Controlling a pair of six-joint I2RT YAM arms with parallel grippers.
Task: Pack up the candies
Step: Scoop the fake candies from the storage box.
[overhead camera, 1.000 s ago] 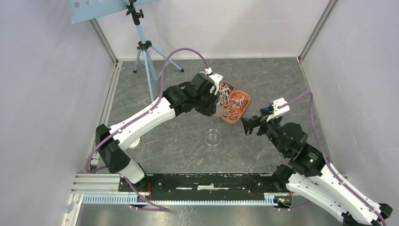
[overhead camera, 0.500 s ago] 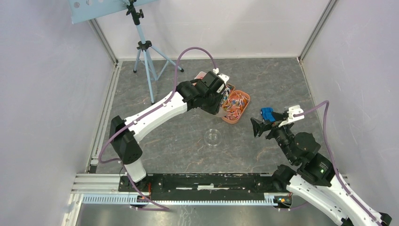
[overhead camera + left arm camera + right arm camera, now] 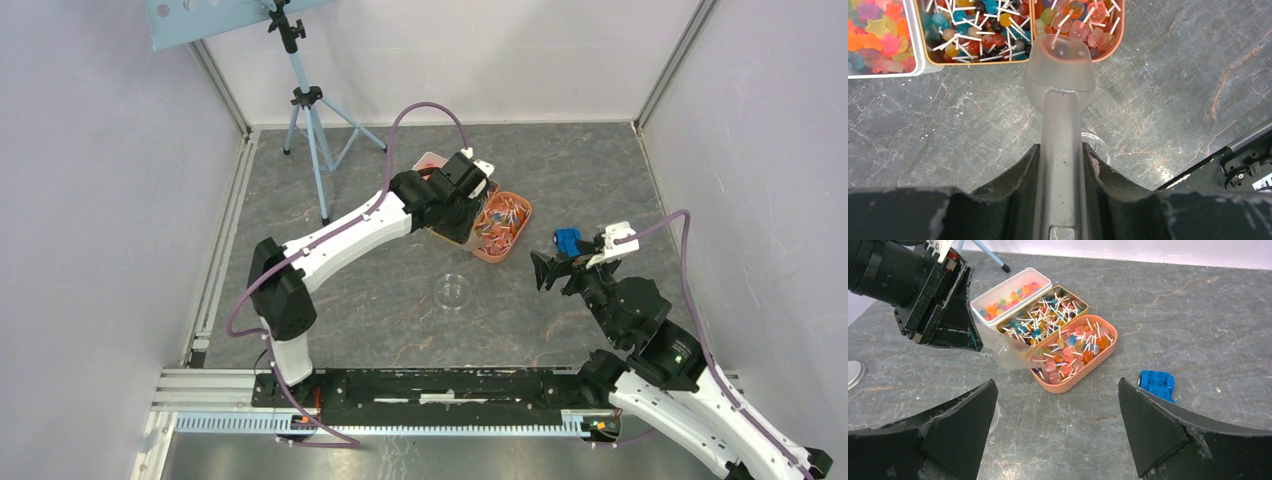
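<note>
Surfaces: mostly plastic on a stone-look top
Table (image 3: 380, 300) looked like grey veined stone, smooth, low sheen; scoop (image 3: 1060, 75) was frosted translucent plastic; candies (image 3: 973, 30) were glossy, part see-through balls on matt white sticks, star jellies (image 3: 873, 30) duller and waxy; white tray (image 3: 883, 75) and salmon tray (image 3: 1063, 387) were smooth satin plastic, tan tray (image 3: 1084, 305) tin or plastic, couldn't tell; left gripper (image 3: 1060, 145) and right gripper (image 3: 1057, 381) were matt black, grainy, grey scuffs on the edges; blue brick (image 3: 1157, 384) was glossy hard plastic; dish (image 3: 453, 292) clear, glass or plastic unclear; arm shell (image 3: 340, 240) glossy white; rail (image 3: 230, 385) bare ribbed aluminium
</note>
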